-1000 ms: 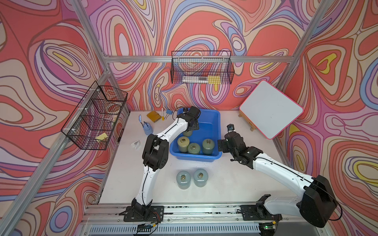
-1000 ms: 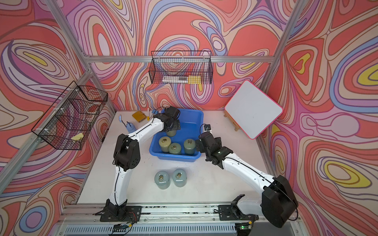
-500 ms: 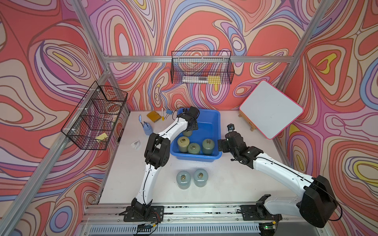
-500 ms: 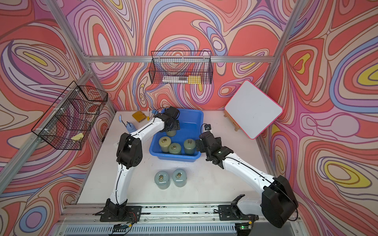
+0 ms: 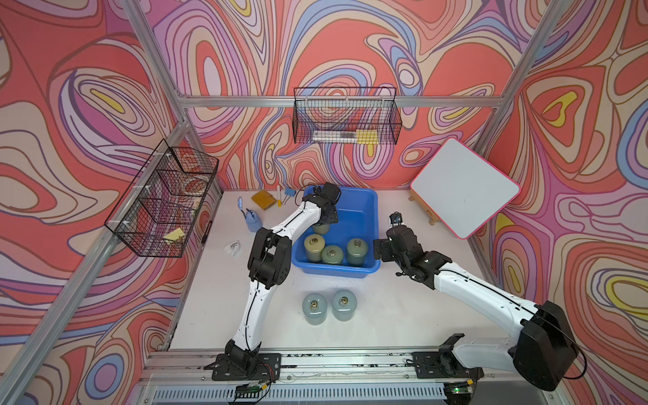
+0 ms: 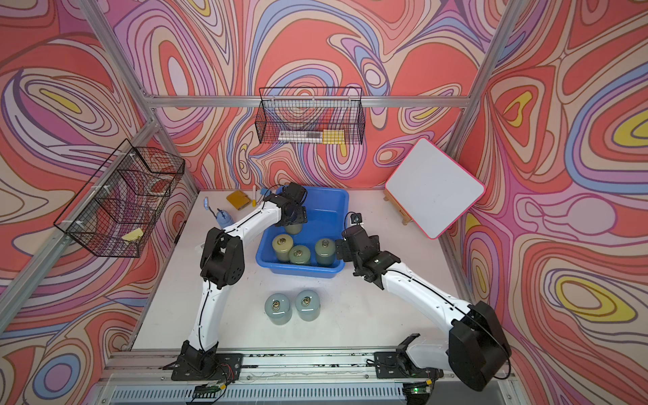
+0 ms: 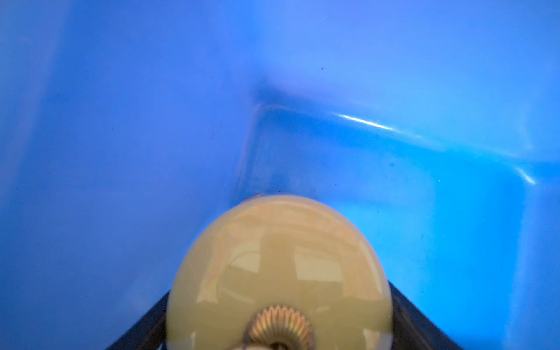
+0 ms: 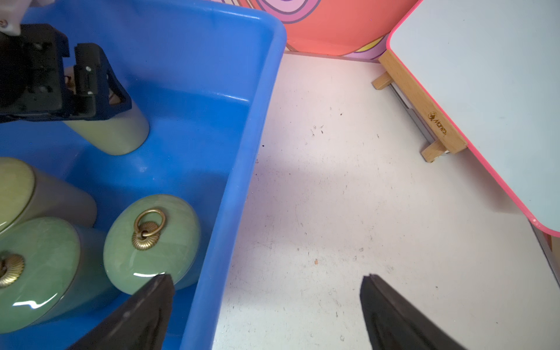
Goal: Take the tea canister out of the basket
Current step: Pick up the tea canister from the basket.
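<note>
The blue basket [image 5: 336,271] [image 6: 299,271] [image 8: 239,169] sits mid-table. My left gripper [image 5: 324,221] [image 6: 294,219] [image 7: 278,289] [image 8: 88,91] reaches down into its far left corner. Its black fingers [image 7: 151,321] lie against both sides of a pale yellow-green tea canister [image 5: 321,229] [image 6: 294,228] [image 7: 278,266] [image 8: 112,133], which stands on the basket floor. Three more canisters [image 5: 332,255] [image 8: 151,239] stand in the near part of the basket. My right gripper [image 5: 377,249] [image 6: 338,249] [image 8: 268,277] is open astride the basket's right rim, holding nothing.
Two grey-green canisters [image 5: 314,308] [image 5: 344,305] stand on the white table in front of the basket. A pink-edged whiteboard [image 5: 464,187] [image 8: 485,91] leans at the back right. A blue bottle [image 5: 253,222] and small items lie back left. Black wire baskets [image 5: 345,115] hang on the walls.
The left gripper's jaws have narrowed onto the canister in the basket's far corner. Both arms have barely moved, and the right gripper stays wide.
</note>
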Controlling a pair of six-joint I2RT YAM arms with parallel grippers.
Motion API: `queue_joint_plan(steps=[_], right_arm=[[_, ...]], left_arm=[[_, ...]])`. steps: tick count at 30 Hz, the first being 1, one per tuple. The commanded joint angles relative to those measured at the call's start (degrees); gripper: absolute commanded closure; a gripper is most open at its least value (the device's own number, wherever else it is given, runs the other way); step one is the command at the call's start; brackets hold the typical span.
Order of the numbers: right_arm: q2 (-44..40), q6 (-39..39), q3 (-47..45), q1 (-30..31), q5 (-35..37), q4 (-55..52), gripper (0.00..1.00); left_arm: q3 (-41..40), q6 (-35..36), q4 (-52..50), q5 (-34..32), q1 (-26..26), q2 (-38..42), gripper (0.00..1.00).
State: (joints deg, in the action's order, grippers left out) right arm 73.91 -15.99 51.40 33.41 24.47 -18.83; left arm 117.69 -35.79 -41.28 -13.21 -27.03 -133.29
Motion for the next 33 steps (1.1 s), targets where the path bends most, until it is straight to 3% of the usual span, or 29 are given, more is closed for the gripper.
queue_joint_plan(steps=[1, 6, 10, 17, 33], right_arm=[[-0.48, -0.54, -0.77, -0.31, -0.21, 0.64, 0.02], [-0.44, -0.54, -0.72, -0.49, 0.01, 0.64, 0.02], [-0.57, -0.54, -0.77, -0.54, 0.3, 0.55, 0.02], [-1.03, -0.62, -0.71, -0.79, 0.83, 0.22, 0.02], [-2.47, -0.89, -0.74, -1.59, 2.15, -0.67, 0.02]], left_arm=[[1.36, 1.12, 0.71, 1.29, 0.35, -1.2, 0.36], [1.32, 2.66, 1.44, 2.96, 0.35, 0.23, 0.66], [1.31, 3.52, 1.62, 3.25, 0.14, 2.0, 0.72], [1.32, 5.7, 1.16, 3.61, 0.18, 4.99, 0.78], [1.26, 10.48, -0.94, 5.85, -1.14, 12.02, 0.82]])
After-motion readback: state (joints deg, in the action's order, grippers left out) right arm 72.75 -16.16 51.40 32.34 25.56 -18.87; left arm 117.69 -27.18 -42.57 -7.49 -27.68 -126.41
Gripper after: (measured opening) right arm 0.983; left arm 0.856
